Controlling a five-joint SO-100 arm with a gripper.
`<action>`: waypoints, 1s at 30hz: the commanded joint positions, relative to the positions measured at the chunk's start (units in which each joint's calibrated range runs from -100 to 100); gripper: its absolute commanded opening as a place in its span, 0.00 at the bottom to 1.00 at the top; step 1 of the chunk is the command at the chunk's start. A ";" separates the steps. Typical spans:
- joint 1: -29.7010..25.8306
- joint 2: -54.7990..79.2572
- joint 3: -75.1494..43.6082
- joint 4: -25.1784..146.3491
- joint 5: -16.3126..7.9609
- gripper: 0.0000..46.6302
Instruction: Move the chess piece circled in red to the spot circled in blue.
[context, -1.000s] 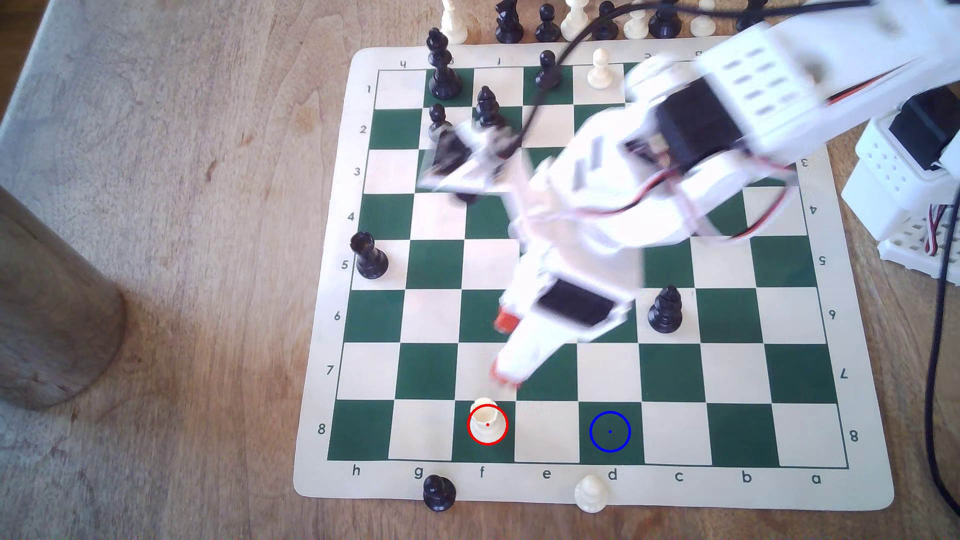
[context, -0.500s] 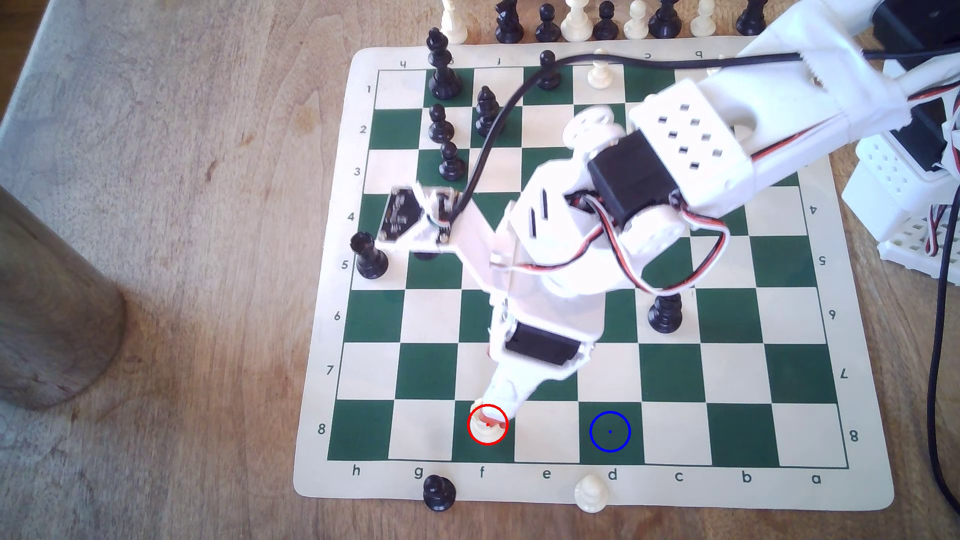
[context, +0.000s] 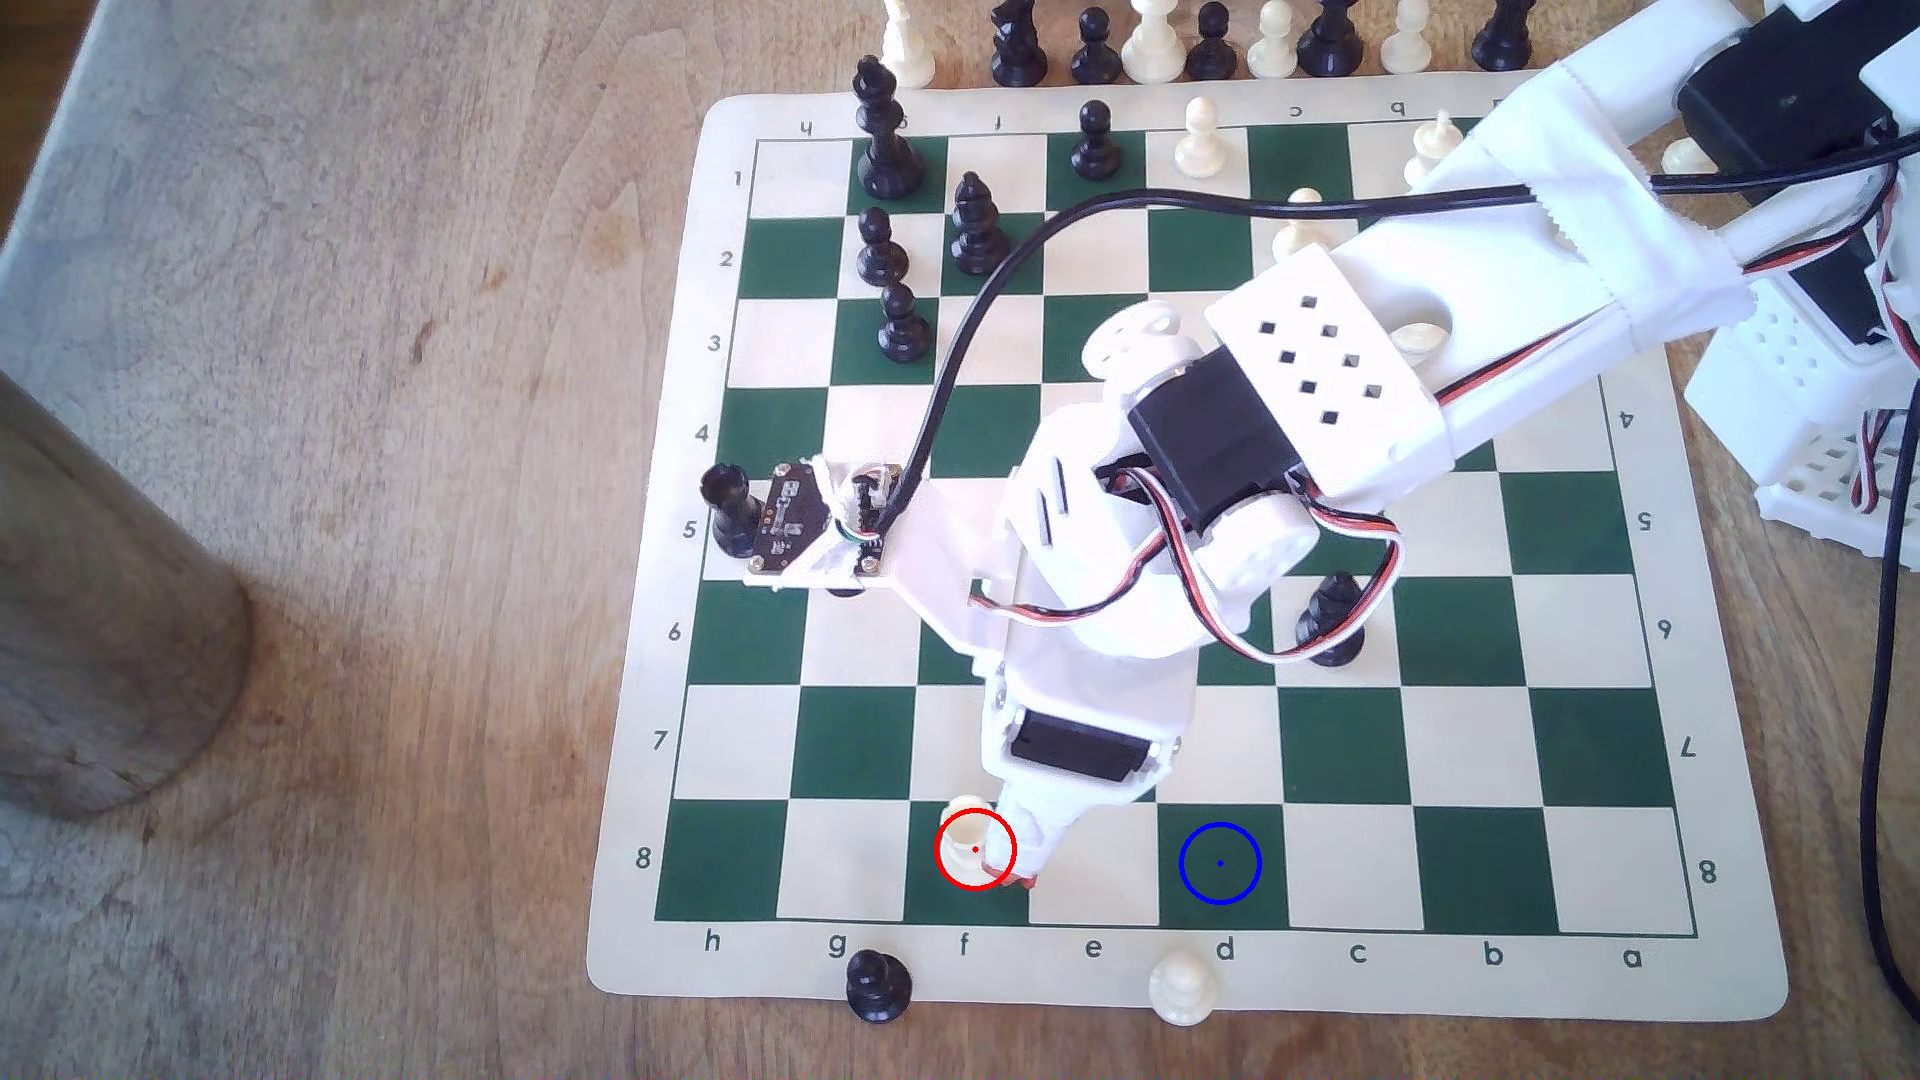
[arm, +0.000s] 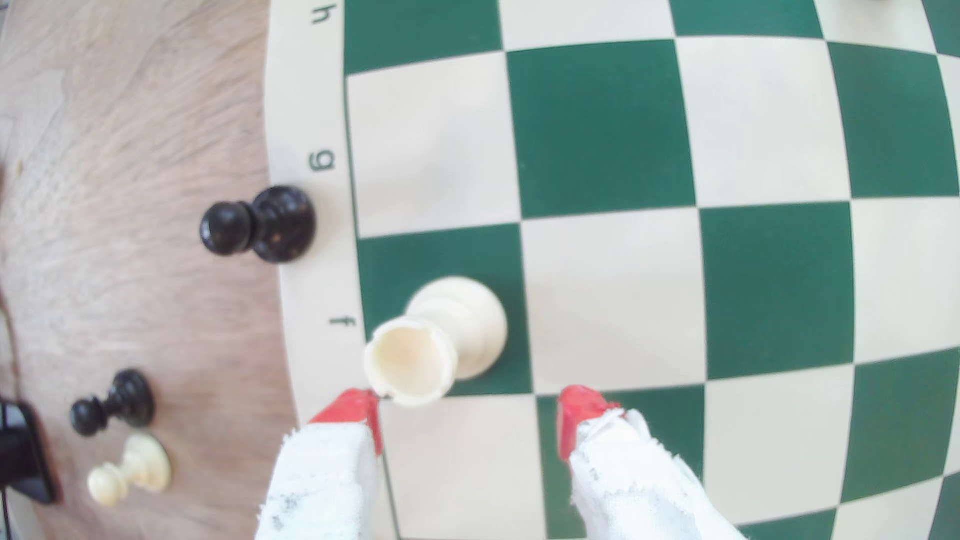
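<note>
The chess piece, a short cream-white rook (context: 969, 837) with a hollow top, stands upright inside the red circle on a green square of the row nearest the board's front edge. In the wrist view the rook (arm: 441, 337) lies just ahead of my gripper (arm: 467, 415). One red fingertip (arm: 353, 407) sits right at its rim. The other fingertip (arm: 579, 410) is well apart from it. The gripper is open and holds nothing. In the exterior view my gripper (context: 1018, 862) is low, at the rook's right side. The spot (context: 1220, 863), a blue circle with a centre dot, is two squares to the exterior view's right and bare.
A black pawn (context: 878, 984) and a cream pawn (context: 1181, 987) stand off the board's front edge. A black rook (context: 730, 509) and a black bishop (context: 1332, 618) are mid-board. More pieces line the far edge. A wooden cylinder (context: 104, 623) stands at the exterior view's left.
The arm has moved down at the front row. The open gripper has come down beside the rook. The rook has not moved.
</note>
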 joint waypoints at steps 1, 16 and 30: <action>-0.78 -0.80 -6.59 -0.40 -0.39 0.41; -0.94 2.26 -8.04 -4.66 -0.10 0.40; 0.47 2.77 -8.94 -7.20 0.24 0.24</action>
